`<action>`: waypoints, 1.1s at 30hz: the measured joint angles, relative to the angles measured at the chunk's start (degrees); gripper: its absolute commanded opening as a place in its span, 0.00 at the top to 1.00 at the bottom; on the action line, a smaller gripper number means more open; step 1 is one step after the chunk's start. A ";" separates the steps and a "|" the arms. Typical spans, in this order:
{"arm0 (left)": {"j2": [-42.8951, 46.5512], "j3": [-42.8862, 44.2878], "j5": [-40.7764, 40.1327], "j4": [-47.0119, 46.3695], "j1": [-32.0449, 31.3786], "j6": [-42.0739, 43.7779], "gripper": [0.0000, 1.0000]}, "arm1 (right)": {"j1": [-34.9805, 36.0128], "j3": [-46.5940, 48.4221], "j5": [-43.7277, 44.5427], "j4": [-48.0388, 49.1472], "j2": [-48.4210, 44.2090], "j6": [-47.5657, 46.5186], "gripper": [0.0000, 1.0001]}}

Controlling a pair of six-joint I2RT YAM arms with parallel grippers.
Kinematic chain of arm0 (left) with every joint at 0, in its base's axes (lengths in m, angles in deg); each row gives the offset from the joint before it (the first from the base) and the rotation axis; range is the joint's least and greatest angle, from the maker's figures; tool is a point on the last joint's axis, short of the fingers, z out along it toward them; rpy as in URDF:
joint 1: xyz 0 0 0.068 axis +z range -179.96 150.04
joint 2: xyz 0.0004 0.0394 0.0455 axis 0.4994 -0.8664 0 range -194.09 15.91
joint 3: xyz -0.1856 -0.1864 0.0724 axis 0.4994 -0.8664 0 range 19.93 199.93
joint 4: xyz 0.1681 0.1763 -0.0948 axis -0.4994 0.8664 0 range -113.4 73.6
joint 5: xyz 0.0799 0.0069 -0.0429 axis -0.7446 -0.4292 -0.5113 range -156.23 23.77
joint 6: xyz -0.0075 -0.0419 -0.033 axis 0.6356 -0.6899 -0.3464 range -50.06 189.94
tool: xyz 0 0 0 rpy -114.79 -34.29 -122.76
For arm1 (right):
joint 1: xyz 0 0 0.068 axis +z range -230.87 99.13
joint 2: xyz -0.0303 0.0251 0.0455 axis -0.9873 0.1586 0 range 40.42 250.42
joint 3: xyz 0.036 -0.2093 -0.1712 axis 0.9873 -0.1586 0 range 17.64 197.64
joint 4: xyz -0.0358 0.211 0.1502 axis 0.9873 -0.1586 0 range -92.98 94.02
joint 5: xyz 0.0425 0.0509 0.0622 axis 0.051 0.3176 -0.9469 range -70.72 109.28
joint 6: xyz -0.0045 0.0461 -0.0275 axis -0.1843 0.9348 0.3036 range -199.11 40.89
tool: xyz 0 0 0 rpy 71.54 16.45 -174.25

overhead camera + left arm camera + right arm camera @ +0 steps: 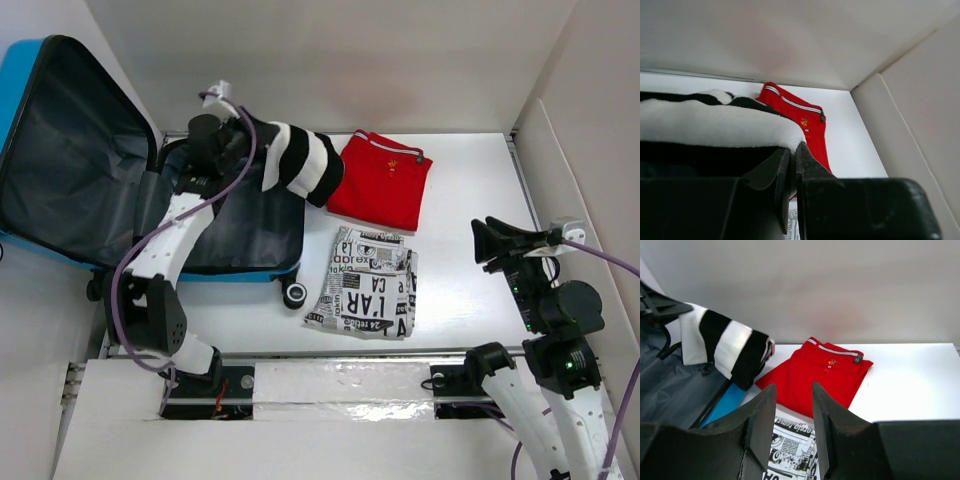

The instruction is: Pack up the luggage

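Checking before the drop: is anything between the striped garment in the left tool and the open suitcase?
Nothing visible. The striped garment hangs from the shut left tool over the edge of the luggage; its visible grey lining is bare.

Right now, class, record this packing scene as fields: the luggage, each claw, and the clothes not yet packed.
Luggage: blue suitcase, lid open, grey lining showing, at the left of the table
Left claw: shut on striped garment, black and white, held over the suitcase's right edge
Right claw: open, empty, over the table's right side
Red garment: folded, on the table, right of the suitcase
Newsprint garment: folded, on the table, nearer than the red one
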 measured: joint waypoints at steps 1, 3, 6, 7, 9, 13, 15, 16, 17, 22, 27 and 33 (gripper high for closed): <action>1.97 -2.45 -0.20 0.11 1.42 0.02 1.00 | 0.09 -0.46 0.00 0.02 -0.09 0.00 0.59; 5.90 -8.07 -0.46 -0.98 4.42 -0.02 1.00 | 0.44 -1.25 -0.04 0.55 -0.09 0.00 0.59; 11.69 -17.66 -1.18 -2.99 9.44 -0.87 1.00 | 1.05 -2.49 -0.33 1.22 0.00 0.00 0.59; 13.60 -21.22 -1.66 -3.50 11.89 -1.40 1.00 | 1.27 -2.97 -0.66 1.64 0.11 0.00 0.59; 15.89 -26.75 -2.62 -4.15 16.61 -2.38 1.00 | 1.64 -3.85 -1.40 2.25 0.68 0.02 0.59; 17.55 -33.48 -5.38 -3.87 24.61 -3.30 1.00 | 1.99 -5.51 -3.56 3.54 3.76 -0.04 0.59; 17.31 -34.36 -6.58 -3.56 26.73 -3.32 1.00 | 1.99 -6.10 -4.85 3.85 5.92 -0.07 0.59; 17.18 -34.51 -7.61 -3.52 27.26 -3.28 1.00 | 1.99 -6.47 -5.51 4.24 6.95 -0.07 0.59; 17.07 -34.67 -8.48 -3.43 27.43 -3.26 1.00 | 1.99 -6.86 -6.12 4.52 7.89 -0.15 0.59; 15.47 -34.95 -11.74 -3.02 28.06 -3.23 0.77 | 1.99 -8.81 -8.52 5.75 11.80 -0.76 0.88; 12.26 -31.39 -13.60 0.42 28.52 -2.56 0.24 | 1.99 -10.71 -9.57 7.61 15.80 -0.48 1.00; 16.37 -27.39 -18.95 1.40 22.27 -1.46 0.17 | 1.99 -10.84 -8.26 10.99 23.52 0.28 0.67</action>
